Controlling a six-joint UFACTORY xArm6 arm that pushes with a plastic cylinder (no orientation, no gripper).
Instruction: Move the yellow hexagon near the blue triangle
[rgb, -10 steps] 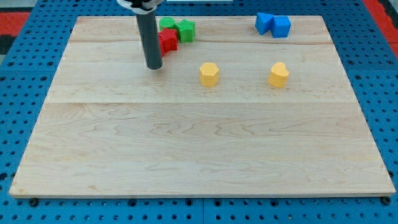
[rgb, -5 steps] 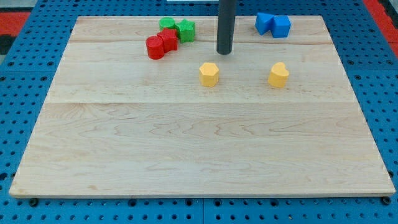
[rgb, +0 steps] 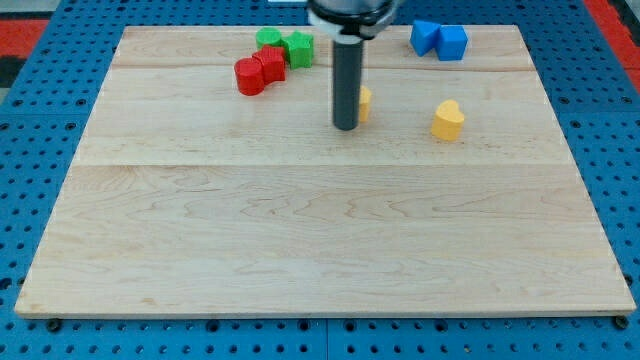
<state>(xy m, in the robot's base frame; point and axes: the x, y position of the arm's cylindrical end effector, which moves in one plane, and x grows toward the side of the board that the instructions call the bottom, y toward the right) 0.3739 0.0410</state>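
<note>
My tip is pressing at the yellow hexagon, mostly hidden, probably touching. No gripper here. It is looking light and slippery; push its 8 o'clock face toward the blue triangle.

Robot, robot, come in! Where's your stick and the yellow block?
My tip down at yellow hexagon's left side, mostly hiding it. Blue triangle far, top right. Yellow heart beside the route.

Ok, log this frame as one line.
my tip at lower-left of yellow hexagon, rod partly hiding it | blue triangle at top right | apart
</note>
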